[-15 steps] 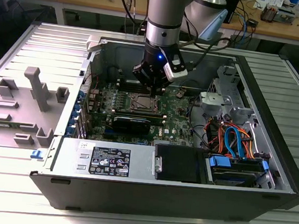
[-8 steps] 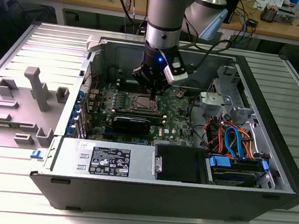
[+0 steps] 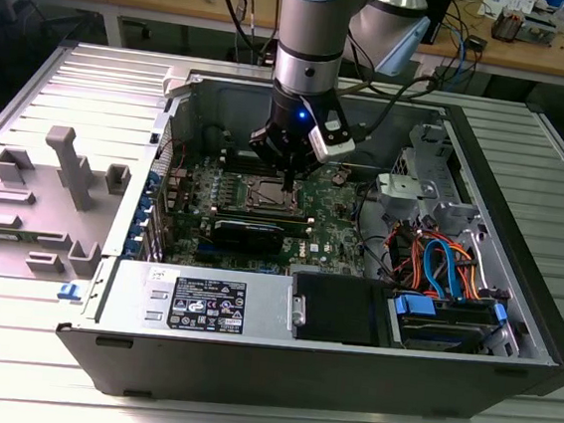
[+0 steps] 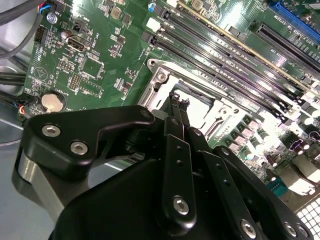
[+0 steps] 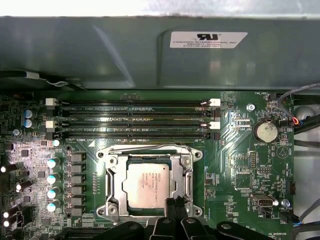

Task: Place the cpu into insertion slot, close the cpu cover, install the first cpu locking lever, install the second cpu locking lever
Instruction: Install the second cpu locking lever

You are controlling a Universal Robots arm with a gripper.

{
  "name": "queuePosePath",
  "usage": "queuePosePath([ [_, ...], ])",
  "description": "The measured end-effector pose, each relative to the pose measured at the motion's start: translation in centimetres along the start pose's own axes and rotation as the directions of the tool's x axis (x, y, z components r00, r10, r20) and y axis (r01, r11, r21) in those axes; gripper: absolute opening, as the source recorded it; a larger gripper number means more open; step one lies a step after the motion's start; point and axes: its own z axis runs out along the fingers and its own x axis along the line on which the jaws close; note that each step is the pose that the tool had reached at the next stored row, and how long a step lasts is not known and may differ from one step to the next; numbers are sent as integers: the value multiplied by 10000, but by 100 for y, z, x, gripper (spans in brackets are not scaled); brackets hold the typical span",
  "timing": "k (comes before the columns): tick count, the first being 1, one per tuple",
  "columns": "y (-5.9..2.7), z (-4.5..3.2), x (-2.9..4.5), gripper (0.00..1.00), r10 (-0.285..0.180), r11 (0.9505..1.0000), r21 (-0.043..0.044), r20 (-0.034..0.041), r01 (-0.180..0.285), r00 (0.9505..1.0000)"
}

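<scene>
The cpu (image 5: 148, 185), a silver-grey square, lies flat in the insertion slot (image 5: 107, 210) on the green board. The cpu cover (image 5: 114, 186) is down around it, and the chip's top shows through the window. My gripper (image 5: 175, 202) hangs just over the socket's edge nearest the wrist, its two black fingers pressed together with nothing visible between them. In the second wrist view the gripper (image 4: 179, 100) points down at the silver socket frame (image 4: 161, 75). In the exterior view the gripper (image 3: 288, 184) reaches down into the open case over the socket (image 3: 268, 199).
Long black memory slots (image 5: 132, 120) run beside the socket, and a coin battery (image 5: 265, 131) sits nearby. The case wall (image 5: 150, 55) stands close behind. A power supply (image 3: 203, 304), drive bay (image 3: 446, 322) and coloured cables (image 3: 437, 261) fill the case's near side. Grey fixtures (image 3: 67, 166) stand outside it.
</scene>
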Motion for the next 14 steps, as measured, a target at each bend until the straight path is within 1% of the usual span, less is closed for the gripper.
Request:
queuePosePath([
  [8, -5, -8, 0, 11, 0, 10000, 3, -1, 0, 10000],
  [11, -5, -65, -1, 11, 0, 10000, 0, 0, 0, 10000],
  [12, -7, -110, -2, 11, 0, 10000, 0, 0, 0, 10000],
  [13, -13, -113, -3, 11, -3, 10000, -2, -5, 3, 10000],
  [14, -36, -113, -2, 11, -1, 10000, 0, -28, 1, 10000],
])
